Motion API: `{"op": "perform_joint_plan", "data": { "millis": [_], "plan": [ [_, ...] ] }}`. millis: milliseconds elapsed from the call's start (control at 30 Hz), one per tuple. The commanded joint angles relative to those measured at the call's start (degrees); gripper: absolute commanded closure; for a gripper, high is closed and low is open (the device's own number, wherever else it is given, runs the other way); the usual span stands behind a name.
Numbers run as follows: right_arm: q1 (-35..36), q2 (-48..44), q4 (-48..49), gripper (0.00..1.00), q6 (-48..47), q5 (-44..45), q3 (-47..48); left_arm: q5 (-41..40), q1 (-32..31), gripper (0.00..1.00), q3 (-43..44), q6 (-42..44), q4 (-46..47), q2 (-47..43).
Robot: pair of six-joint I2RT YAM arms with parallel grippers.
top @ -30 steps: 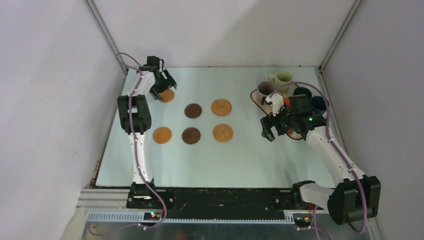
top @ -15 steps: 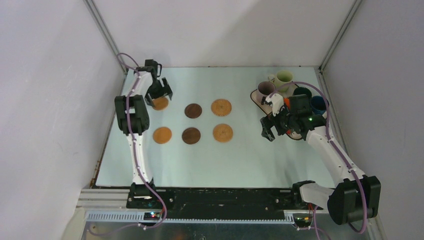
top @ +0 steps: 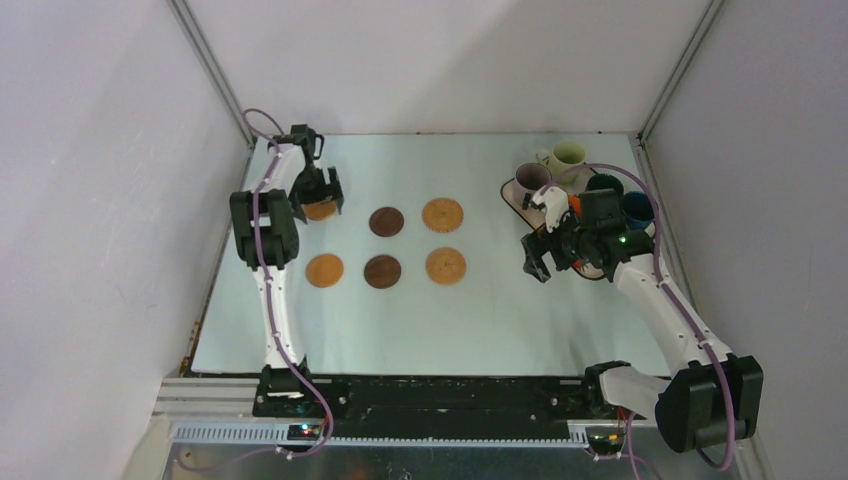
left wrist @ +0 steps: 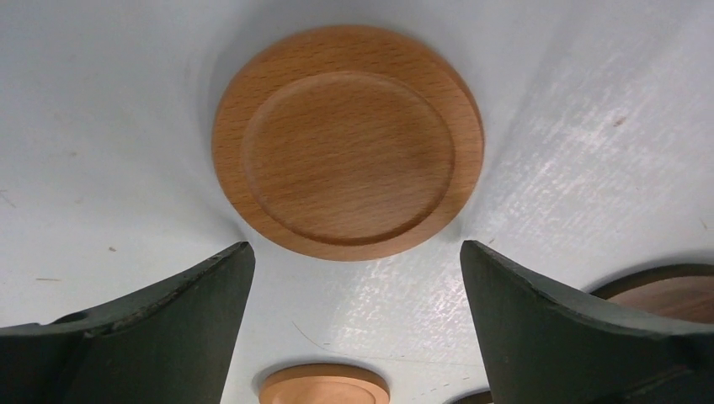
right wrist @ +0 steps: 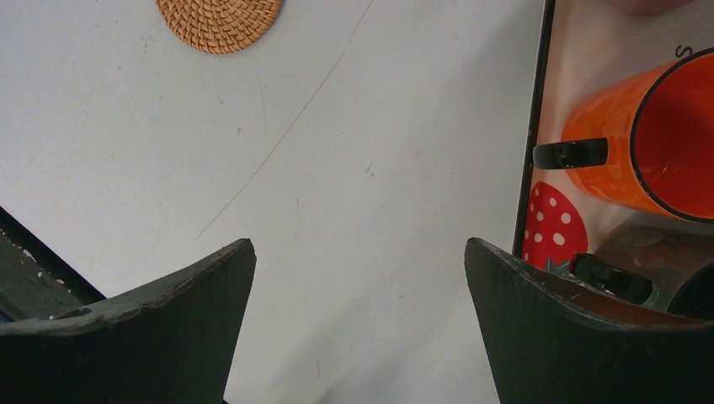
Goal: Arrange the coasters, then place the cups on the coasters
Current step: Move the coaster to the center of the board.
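Six coasters lie in two rows on the table: a tan wooden coaster (top: 320,212) (left wrist: 348,141) at far left, a dark coaster (top: 386,221), a woven tan coaster (top: 442,214) (right wrist: 219,21), and nearer, a tan coaster (top: 324,270), a dark one (top: 382,271) and a woven one (top: 445,265). My left gripper (top: 319,200) (left wrist: 358,269) hovers open just over the far-left coaster, holding nothing. The cups stand on the tray (top: 510,195): mauve (top: 531,180), pale green (top: 567,155), dark green (top: 604,183), navy (top: 636,208), orange (right wrist: 648,147). My right gripper (top: 538,265) (right wrist: 360,261) is open above bare table beside the tray.
The strawberry-print tray (right wrist: 551,227) has a dark raised rim just right of my right fingers. A dark cup (right wrist: 665,269) lies near the orange one. White walls enclose the table on the left, back and right.
The far-left tan coaster has shifted nearer and slightly left, into line with the far row, and my left gripper moved with it. The right arm has hardly moved.
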Motion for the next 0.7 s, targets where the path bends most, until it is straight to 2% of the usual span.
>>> {"op": "perform_joint_plan", "data": {
  "millis": [0, 100, 200, 367, 500, 667],
  "plan": [
    [-0.47, -1.82, 1.42, 0.0, -0.15, -0.77, 0.01, 4.68, 0.48, 0.0, 0.58, 3.76, 1.42, -4.5],
    [-0.63, -1.76, 1.46, 0.0, -0.13, -0.96, 0.01, 4.01, 0.57, 0.0, 0.45, 3.75, 3.39, -7.18],
    [-0.69, -1.67, 1.46, 0.0, -0.14, -1.01, 0.01, 0.04, 0.57, 0.0, 1.38, 3.58, 4.35, -7.25],
    [-0.62, -1.53, 1.4, 0.0, -0.23, -0.99, -0.04, -2.8, 0.57, 0.0, 6.81, 3.51, 2.31, -1.82],
    [-0.59, -1.24, 1.47, 0.0, -0.3, -0.93, -0.01, -0.61, 0.57, 0.0, 10.63, 3.55, 0.46, 2.31],
    [-0.52, -0.91, 1.48, 0.0, -0.35, -0.78, 0.01, 3.18, 0.57, 0.04, 10.1, 3.62, 2.39, 2.67]
  ]
}}
